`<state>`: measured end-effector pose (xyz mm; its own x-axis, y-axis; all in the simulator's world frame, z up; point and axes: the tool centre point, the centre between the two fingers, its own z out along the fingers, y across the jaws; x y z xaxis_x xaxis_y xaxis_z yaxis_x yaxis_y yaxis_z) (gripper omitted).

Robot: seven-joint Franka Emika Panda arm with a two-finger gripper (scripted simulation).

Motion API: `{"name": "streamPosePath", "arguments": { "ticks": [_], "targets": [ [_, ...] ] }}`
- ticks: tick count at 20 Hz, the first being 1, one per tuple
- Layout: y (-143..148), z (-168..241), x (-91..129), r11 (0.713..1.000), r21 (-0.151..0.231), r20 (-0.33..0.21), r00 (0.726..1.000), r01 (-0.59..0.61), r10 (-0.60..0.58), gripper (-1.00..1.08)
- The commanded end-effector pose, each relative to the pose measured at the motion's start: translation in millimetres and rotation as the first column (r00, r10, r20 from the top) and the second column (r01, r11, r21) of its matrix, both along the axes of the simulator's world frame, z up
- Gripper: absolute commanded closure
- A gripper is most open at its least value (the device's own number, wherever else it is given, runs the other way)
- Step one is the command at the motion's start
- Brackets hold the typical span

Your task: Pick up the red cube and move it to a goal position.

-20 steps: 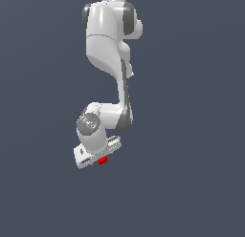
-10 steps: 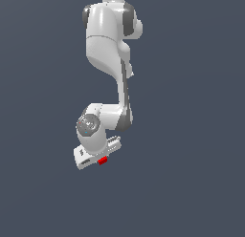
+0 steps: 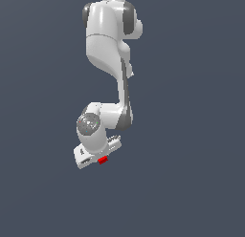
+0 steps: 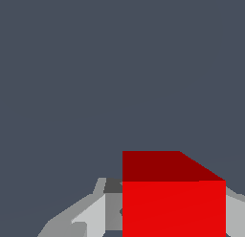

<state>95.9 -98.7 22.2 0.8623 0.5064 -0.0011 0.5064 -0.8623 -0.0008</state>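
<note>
The red cube [image 3: 102, 160] shows as a tiny bright red block peeking out from under the white hand in the exterior view. The hand hides the rest of it there. My gripper [image 3: 99, 157] points down over it, with its fingers hidden beneath the hand. In the wrist view the red cube [image 4: 173, 207] looms large between the two fingers [image 4: 98, 214]. A light grey finger stands against each of its sides, so the gripper [image 4: 173, 221] is shut on it.
The white arm [image 3: 107, 45] reaches down the middle of the exterior view over a plain dark grey floor [image 3: 191, 135]. No other objects, containers or edges show in either view.
</note>
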Motion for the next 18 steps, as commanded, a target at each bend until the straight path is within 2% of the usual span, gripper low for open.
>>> {"name": "streamPosePath", "arguments": {
  "ticks": [1,9,18],
  "targets": [
    [1,4,-2,1.0,0.0,0.001,1.0,0.0,0.0,1.08],
    [7,29,-19,1.0,-0.001,0.001,1.0,0.0,0.0,1.08],
    [21,85,-56,1.0,-0.001,0.001,1.0,0.0,0.0,1.08]
  ]
}}
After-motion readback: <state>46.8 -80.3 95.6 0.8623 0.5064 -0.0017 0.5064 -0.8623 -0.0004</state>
